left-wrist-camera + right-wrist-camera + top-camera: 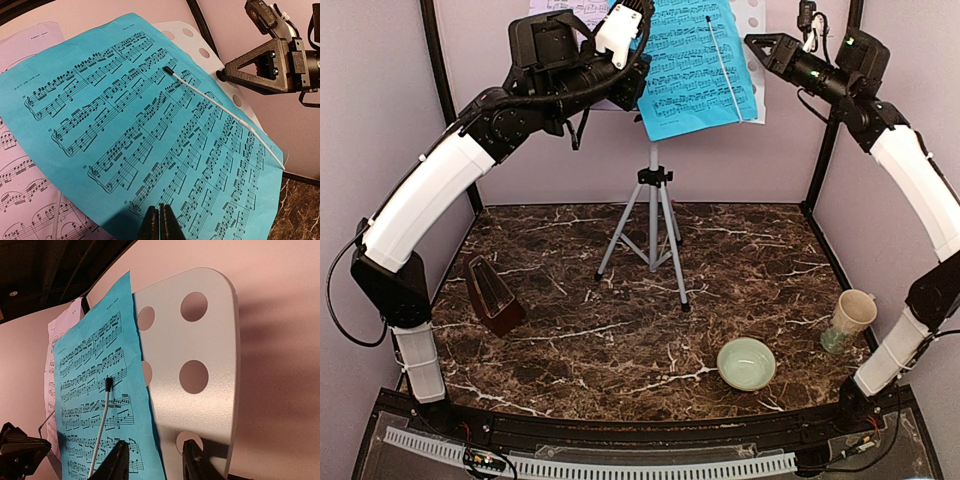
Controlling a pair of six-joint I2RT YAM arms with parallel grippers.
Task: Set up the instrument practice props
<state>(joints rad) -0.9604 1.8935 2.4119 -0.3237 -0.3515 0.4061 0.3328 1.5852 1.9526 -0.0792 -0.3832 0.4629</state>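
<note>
Left pincer point(159, 222): closed, tips at an edge of cyan paper sheet-music page point(150, 130); actual pinch unclear.
Right pincer point(156, 460): jaws apart, at right edge of white perforated metal desk point(210, 340).
Cyan page: skewed across that desk.

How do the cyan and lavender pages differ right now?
The cyan page lies in front, tilted; the lavender page sits behind it, partly covered. The left fingers are closed near the cyan page's edge and do not touch the lavender page. Both carry printed music.
</note>
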